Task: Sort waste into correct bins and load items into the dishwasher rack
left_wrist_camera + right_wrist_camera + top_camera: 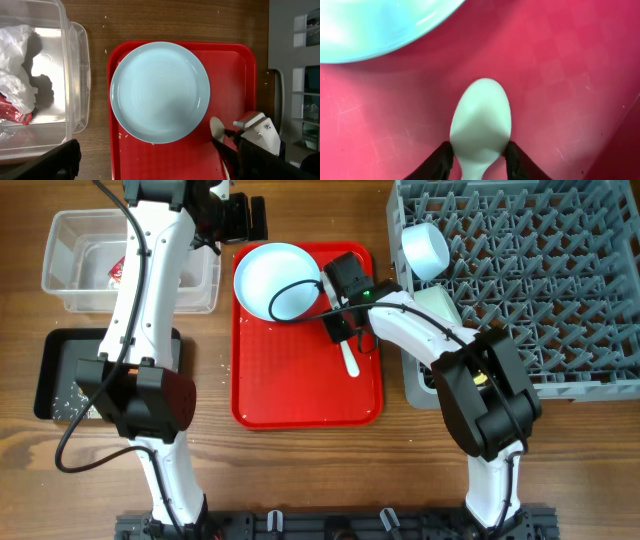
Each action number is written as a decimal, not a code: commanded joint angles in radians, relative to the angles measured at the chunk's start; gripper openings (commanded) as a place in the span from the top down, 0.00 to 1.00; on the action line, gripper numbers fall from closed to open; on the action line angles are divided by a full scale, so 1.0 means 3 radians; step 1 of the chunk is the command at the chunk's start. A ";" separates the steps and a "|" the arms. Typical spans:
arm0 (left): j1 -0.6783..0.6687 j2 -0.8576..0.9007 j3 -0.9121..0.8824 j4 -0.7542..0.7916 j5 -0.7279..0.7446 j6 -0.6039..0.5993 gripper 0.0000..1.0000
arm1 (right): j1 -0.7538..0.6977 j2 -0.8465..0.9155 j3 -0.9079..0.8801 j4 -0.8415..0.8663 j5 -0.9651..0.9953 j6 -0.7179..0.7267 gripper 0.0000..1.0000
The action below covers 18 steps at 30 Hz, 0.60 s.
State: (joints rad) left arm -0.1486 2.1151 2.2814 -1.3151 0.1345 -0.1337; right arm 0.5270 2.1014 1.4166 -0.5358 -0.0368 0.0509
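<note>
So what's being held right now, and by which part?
Nothing yet; the right end effector is closing around the spoon at its neck, just behind the scoop.

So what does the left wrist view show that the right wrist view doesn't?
Only left wrist: the clear tub holding white tissue and a red-and-white wrapper, plus the whole pale blue plate. Only right wrist: the close-up of the right tool's fingers on both sides of the white spoon. Both: plate, spoon bowl, red tray.
</note>
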 commanded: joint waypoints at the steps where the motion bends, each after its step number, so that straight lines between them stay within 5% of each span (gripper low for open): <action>1: 0.0000 0.0043 -0.0019 0.0009 -0.0019 -0.0019 0.00 | 0.0009 0.0234 -0.0060 -0.0089 -0.0195 0.0018 0.80; 7: 0.0000 0.0043 -0.0019 0.0009 -0.0019 -0.0019 0.00 | 0.0006 0.0231 -0.0056 -0.0223 -0.0247 0.0056 0.95; 18: 0.0000 0.0043 -0.0019 0.0009 -0.0019 -0.0019 0.00 | 0.0006 0.0229 -0.0056 -0.0743 -0.0244 0.0025 0.96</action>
State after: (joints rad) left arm -0.1486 2.1151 2.2810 -1.3151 0.1349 -0.1337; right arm 0.5217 2.1044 1.4445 -0.6960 -0.1120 0.0734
